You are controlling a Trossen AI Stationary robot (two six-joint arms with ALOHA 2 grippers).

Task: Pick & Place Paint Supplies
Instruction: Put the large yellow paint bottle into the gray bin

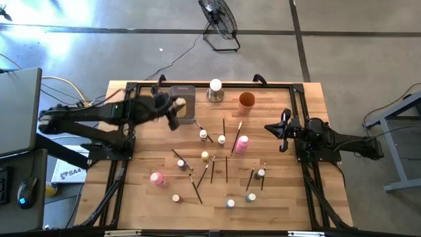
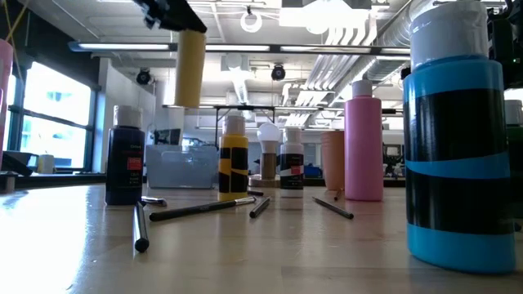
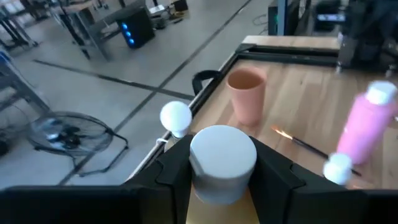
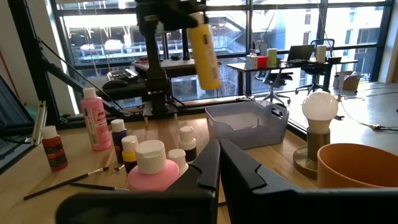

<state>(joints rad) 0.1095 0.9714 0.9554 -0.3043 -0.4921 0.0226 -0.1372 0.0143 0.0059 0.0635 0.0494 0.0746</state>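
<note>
Two black, six-joint arms flank a light wooden worktop (image 1: 276, 197), each mounted on a black tubular frame whose rails run along the worktop's edges. The left arm (image 1: 85, 118), seen from above, is a chain of boxy matte-black segments, with a yellow cable trailing near its base off the worktop's left edge. The right arm (image 1: 335, 141) is the same dark build, with rounded joint housings. The left claw (image 3: 221, 168) shows two broad, angular black fingers; the right claw (image 4: 217, 165) has matching wedge-shaped black fingers on a dark body.
</note>
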